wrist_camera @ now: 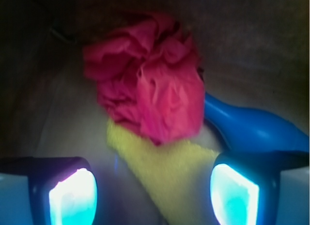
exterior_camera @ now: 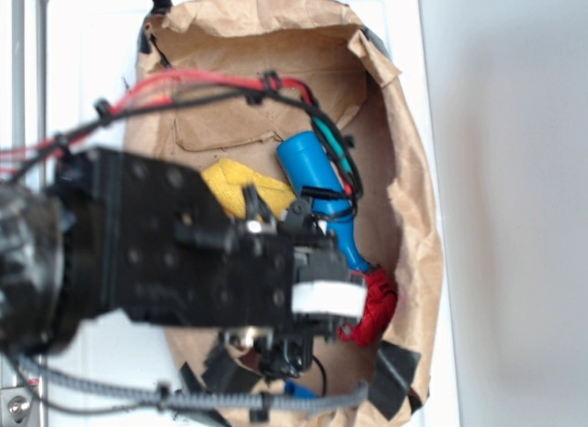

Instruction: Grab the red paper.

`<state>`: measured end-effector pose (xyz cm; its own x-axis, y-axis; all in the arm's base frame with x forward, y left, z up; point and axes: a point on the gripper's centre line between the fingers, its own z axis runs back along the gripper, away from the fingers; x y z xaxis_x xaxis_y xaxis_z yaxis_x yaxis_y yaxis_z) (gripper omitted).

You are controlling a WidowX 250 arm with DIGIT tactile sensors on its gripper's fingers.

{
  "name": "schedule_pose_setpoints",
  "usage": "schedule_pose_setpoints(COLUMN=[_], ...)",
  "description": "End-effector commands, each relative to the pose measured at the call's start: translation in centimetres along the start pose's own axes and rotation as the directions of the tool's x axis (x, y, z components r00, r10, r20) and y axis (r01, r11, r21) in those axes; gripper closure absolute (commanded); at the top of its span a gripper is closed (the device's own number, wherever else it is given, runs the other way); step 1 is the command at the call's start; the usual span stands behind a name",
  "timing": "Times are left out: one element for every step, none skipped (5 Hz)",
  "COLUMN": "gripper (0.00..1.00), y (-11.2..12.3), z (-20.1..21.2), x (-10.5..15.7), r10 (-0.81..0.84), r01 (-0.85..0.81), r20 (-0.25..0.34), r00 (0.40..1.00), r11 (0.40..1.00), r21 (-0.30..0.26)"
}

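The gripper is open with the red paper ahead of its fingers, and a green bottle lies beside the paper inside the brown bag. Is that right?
Not quite: the bottle is blue, not green, as the wrist view shows. The rest holds: the gripper is open, the red paper sits ahead of its fingers, and the exterior view shows everything inside the brown bag.

Gripper (wrist_camera: 152,193) jaws stood apart, with open space between them up to the red paper (wrist_camera: 150,80). Blue bottle (wrist_camera: 252,128) touched the paper's right side; yellow cloth (wrist_camera: 164,172) lay under its near edge. Brown paper bag (exterior_camera: 409,170) walls closed in around everything.
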<state>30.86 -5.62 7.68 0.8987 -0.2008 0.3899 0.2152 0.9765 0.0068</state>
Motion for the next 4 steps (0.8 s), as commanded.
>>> schedule_pose_setpoints(gripper=[0.0, 0.0, 0.0, 0.0], y=[1.0, 1.3, 1.4, 1.6], z=[0.3, 0.0, -0.6, -1.5], x=[5.3, 6.6, 6.7, 6.3], r10=[0.066, 0.106, 0.11, 0.102], r01=[-0.067, -0.109, -0.117, -0.114], r20=[0.098, 0.098, 0.103, 0.11], r00=[0.993, 0.99, 0.989, 0.989], r11=[0.998, 0.994, 0.991, 0.988], r21=[0.011, 0.024, 0.062, 0.106])
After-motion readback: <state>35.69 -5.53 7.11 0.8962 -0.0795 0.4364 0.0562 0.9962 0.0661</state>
